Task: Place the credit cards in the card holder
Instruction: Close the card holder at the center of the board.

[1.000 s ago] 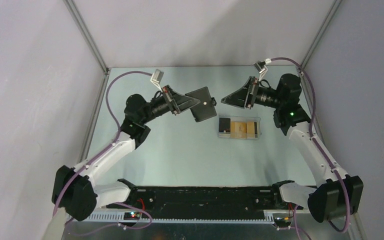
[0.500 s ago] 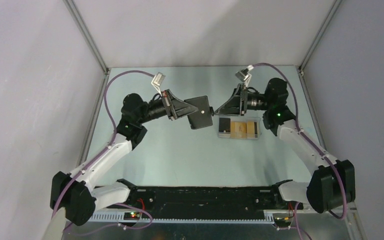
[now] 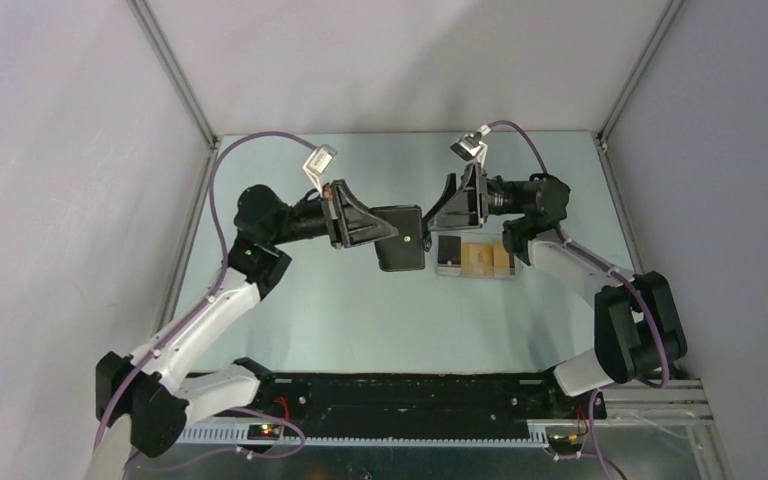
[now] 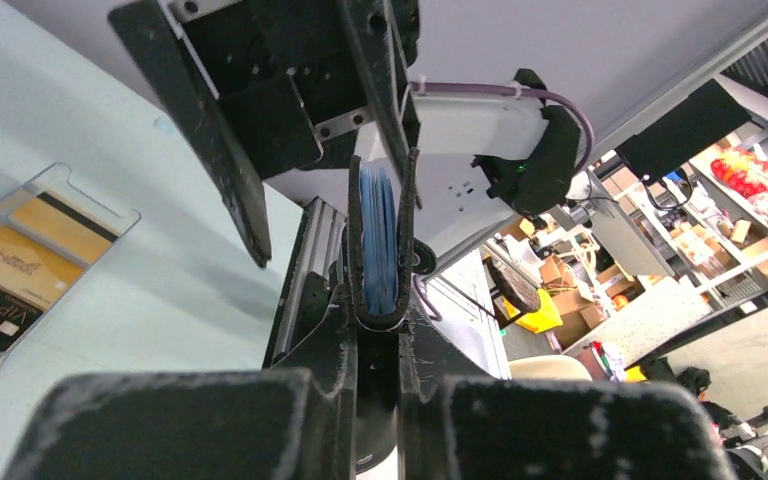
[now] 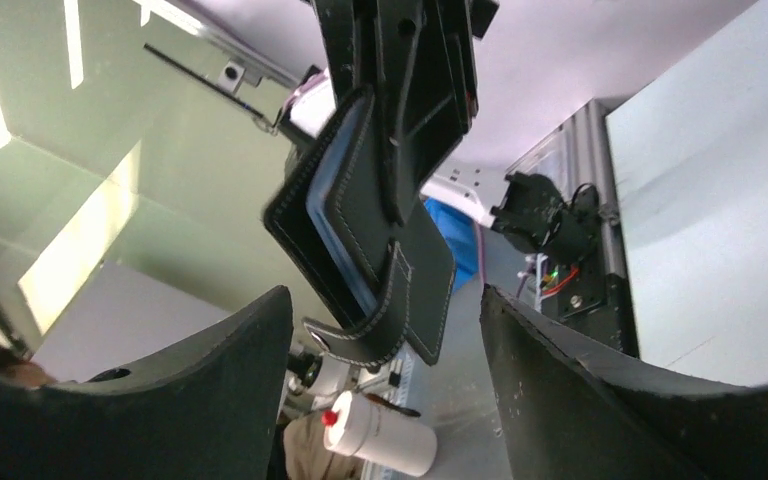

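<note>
Moved: the right arm [image 3: 580,270] has swung in leftward from the far right corner, its elbow moving left and away from the near edge. The left arm [image 3: 210,300] has pushed the card holder [image 3: 402,245] a little lower and more toward the centre, so the two grippers now meet mid-table.
Left arm: it rises from its base at the near left, the forearm runs up and away, and the wrist turns to point rightward, level above the table [image 3: 340,310].
Left gripper [image 3: 392,228]: clamped tight on the card holder at its folded edge. In the wrist view both fingers press the black leather with the blue lining showing between the two flaps.
Card holder: held in the air, clear of the table, just left of the tray [image 3: 520,262], its flat black face toward the overhead camera and its loose end pointing at the right gripper [image 3: 432,222].
Right gripper: its jaws stand apart. In its wrist view the holder's open end hangs between the two fingers with a gap on each side, touching neither.
Credit cards [image 3: 478,258]: lying flat in the clear tray on the table, just right of the holder, a black one at the left end and orange-yellow ones beside it.
Right arm: upper link upright at the near right, forearm reaching up and left over the tray's right end, wrist pointing leftward.
</note>
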Robot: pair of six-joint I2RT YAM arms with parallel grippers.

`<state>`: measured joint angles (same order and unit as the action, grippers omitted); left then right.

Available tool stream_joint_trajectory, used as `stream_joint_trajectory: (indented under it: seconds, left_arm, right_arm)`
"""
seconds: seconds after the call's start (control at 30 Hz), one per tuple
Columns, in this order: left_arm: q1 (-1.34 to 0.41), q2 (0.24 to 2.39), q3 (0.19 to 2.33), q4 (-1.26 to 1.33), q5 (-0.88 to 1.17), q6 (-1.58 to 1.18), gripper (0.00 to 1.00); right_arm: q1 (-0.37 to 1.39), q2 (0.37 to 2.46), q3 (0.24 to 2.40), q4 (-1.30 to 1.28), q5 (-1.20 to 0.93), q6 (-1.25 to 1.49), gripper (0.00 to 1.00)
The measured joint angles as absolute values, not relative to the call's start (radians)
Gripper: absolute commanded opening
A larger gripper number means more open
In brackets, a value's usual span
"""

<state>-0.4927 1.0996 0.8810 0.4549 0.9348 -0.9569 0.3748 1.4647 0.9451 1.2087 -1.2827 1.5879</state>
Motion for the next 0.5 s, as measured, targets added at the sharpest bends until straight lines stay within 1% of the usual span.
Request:
stream_joint_trajectory:
  seconds: [0.17,0.3,0.37,0.4,0.43,0.5]
  left_arm:
    - [-0.493,1.073,0.912,0.455,0.949,-0.949,0.0]
    - [-0.493,1.05,0.923,0.458,0.949,-0.941,0.0]
    - [-0.493,1.047,0.926,0.461,0.95,-0.941,0.0]
    - [-0.493,1.047,0.926,0.461,0.949,-0.941,0.0]
    - [-0.493,1.048,0.926,0.461,0.95,-0.941,0.0]
    - [-0.493,1.05,0.926,0.461,0.951,-0.941,0.0]
  right_arm:
    - [0.397,1.478,0.938,1.36,-1.309,1.692,0.7]
    - [0.401,1.471,0.938,1.408,-1.311,1.713,0.68]
    - [0.402,1.465,0.938,1.416,-1.31,1.716,0.64]
    - [0.405,1.46,0.938,1.421,-1.31,1.717,0.59]
    - [0.408,1.456,0.938,1.424,-1.311,1.717,0.56]
    - [0.419,1.449,0.938,1.431,-1.311,1.717,0.54]
